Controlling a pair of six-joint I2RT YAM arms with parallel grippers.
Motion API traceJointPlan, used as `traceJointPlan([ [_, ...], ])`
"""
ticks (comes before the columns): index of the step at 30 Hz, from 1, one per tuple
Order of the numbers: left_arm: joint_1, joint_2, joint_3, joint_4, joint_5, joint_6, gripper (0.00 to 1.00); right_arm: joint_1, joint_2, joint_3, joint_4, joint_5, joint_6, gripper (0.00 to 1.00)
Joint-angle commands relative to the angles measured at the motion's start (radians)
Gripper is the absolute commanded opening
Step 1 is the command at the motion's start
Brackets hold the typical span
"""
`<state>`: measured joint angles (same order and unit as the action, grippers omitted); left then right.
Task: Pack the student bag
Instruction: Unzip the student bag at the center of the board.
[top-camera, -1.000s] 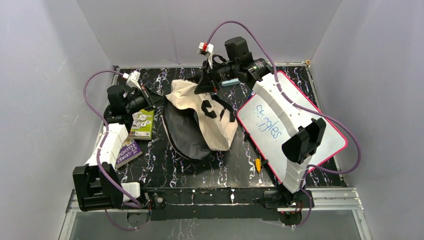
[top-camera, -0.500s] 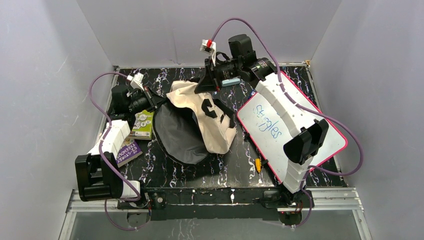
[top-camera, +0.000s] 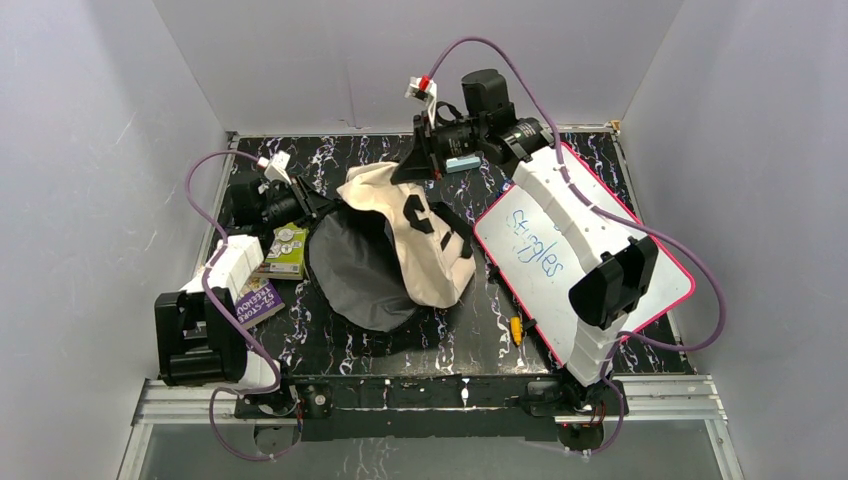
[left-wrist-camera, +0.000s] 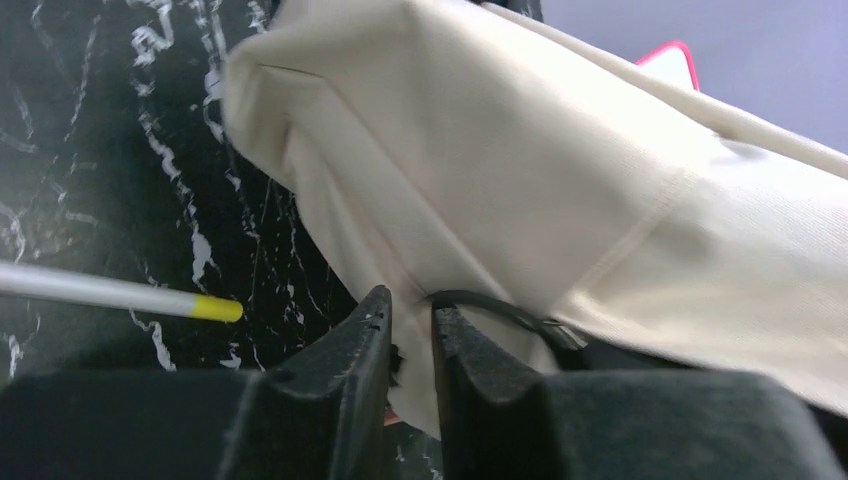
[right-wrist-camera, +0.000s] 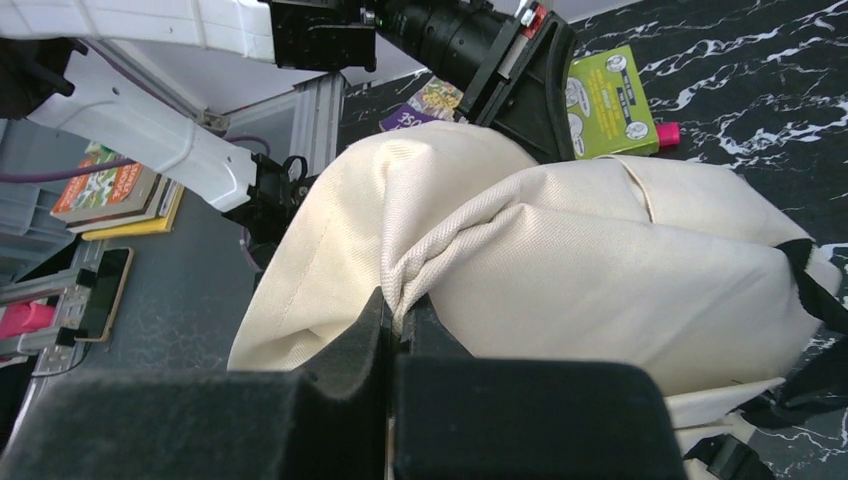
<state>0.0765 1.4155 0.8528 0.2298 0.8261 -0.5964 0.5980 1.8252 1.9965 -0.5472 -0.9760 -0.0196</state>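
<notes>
The student bag (top-camera: 425, 255) is cream fabric with black straps, lying mid-table with its grey lining (top-camera: 355, 275) spread open toward the left. My left gripper (top-camera: 318, 205) is at the bag's left rim. In the left wrist view its jaws (left-wrist-camera: 410, 305) stand only slightly apart, with a fold of cream fabric and the black zipper edge (left-wrist-camera: 500, 310) between them. My right gripper (top-camera: 408, 172) is at the bag's far top corner, and its jaws (right-wrist-camera: 400, 300) are shut on a bunched pinch of the cream fabric (right-wrist-camera: 560, 250).
A pink-framed whiteboard (top-camera: 540, 250) lies to the right, under my right arm. A green box (top-camera: 285, 250) and a purple book (top-camera: 258, 300) lie left of the bag. An orange marker (top-camera: 515, 328) lies near the front. A white stick with a yellow tip (left-wrist-camera: 110, 293) lies beside the left jaws.
The left gripper moved down at the bag's rim, the mouth still open and showing the grey lining. Its jaws have parted a little. The right gripper rose slightly with the bag's corner.
</notes>
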Motion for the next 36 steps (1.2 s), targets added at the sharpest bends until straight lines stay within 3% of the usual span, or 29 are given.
traceJointPlan([
  [1, 0.021, -0.023, 0.021, -0.063, -0.049, -0.006, 0.3, -0.034, -0.142, 0.015, 0.191, -0.036, 0.073, 0.0],
  [4, 0.021, -0.097, 0.018, -0.101, -0.098, -0.022, 0.52, -0.06, -0.154, -0.014, 0.234, 0.033, 0.114, 0.0],
  [9, 0.023, -0.246, 0.055, -0.219, -0.239, -0.017, 0.77, -0.105, -0.155, -0.032, 0.265, 0.145, 0.169, 0.0],
  [13, 0.025, -0.351, 0.053, -0.287, -0.329, -0.041, 0.82, -0.14, -0.161, -0.065, 0.32, 0.169, 0.227, 0.0],
  [18, 0.025, -0.48, 0.001, -0.274, -0.328, -0.094, 0.85, -0.172, -0.156, -0.077, 0.338, 0.195, 0.263, 0.0],
  [25, 0.025, -0.573, -0.112, -0.168, -0.219, -0.117, 0.86, -0.189, -0.156, -0.104, 0.377, 0.174, 0.299, 0.0],
  [32, 0.025, -0.552, -0.244, -0.076, -0.092, -0.116, 0.87, -0.201, -0.159, -0.109, 0.407, 0.154, 0.329, 0.0],
  [36, 0.025, -0.518, -0.319, 0.06, -0.02, -0.169, 0.87, -0.21, -0.161, -0.117, 0.436, 0.137, 0.354, 0.0],
])
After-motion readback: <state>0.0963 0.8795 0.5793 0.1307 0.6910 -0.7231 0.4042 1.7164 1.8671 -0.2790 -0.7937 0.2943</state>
